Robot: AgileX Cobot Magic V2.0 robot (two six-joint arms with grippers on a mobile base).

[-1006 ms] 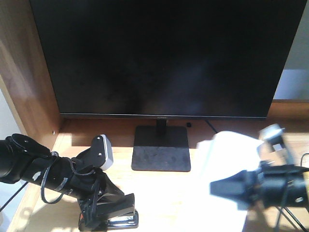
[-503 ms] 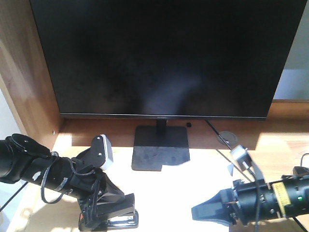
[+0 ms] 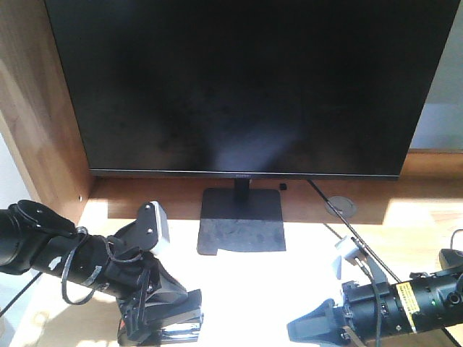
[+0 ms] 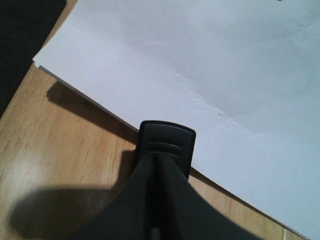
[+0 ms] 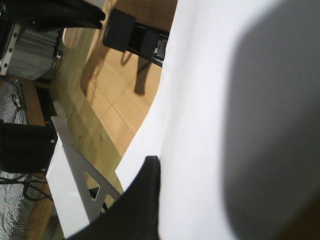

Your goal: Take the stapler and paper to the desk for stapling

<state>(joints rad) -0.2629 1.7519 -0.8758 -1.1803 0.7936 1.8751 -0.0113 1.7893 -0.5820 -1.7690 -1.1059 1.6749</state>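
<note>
**Sheet laid down.** The paper (image 4: 210, 65), which a second ago hung raised at the right, now lies on the desk (image 3: 423, 217). Its far corner reaches the monitor stand (image 3: 242, 228) and the rest spreads toward the front edge (in the front view the sun's glare nearly merges it with the wood).

The right gripper (image 3: 307, 332) has sunk with it to the front right corner. Its jaws look pressed together on the sheet's near edge and have not yet let go.

The left gripper (image 3: 148, 307) has not shifted. It stays clamped on the stapler (image 3: 179, 322) at the front left corner, and in the wrist view the stapler's nose meets the paper's left edge.

Both things are thus on the desk. What remains, as I judge it, is to feed that edge into the stapler's mouth and press.

**Surroundings.** A dark monitor (image 3: 239, 87) fills the back edge. A grey grommet (image 3: 340, 207) with a cable sits toward the back right, and a wooden side panel (image 3: 36, 108) closes the left.
</note>
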